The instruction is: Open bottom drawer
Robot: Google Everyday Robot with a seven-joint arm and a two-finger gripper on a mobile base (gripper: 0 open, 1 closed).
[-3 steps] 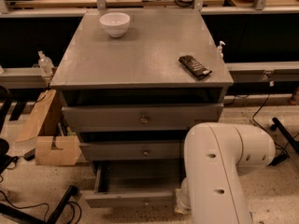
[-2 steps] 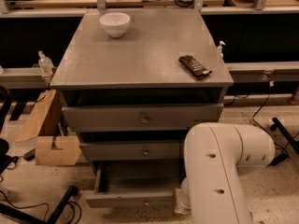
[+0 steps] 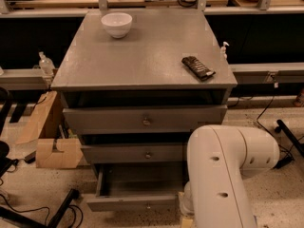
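Observation:
The grey cabinet (image 3: 142,56) has three drawers. The bottom drawer (image 3: 133,202), the slimmest front with a small round metal knob (image 3: 148,205), stands pulled out, and its plain grey tray (image 3: 137,180) shows empty. The middle drawer (image 3: 133,153) and the top drawer (image 3: 142,120) are partly pulled out. My white arm (image 3: 223,175) reaches down at the bottom drawer's right end. My gripper is hidden behind the arm and the frame's lower edge, near the drawer's right front corner.
A white bowl (image 3: 117,23) and a dark remote-like object (image 3: 197,67) lie on the cabinet top. A cardboard box (image 3: 52,151) stands on the floor at the left. Cables and a black stand leg (image 3: 57,213) lie at the lower left.

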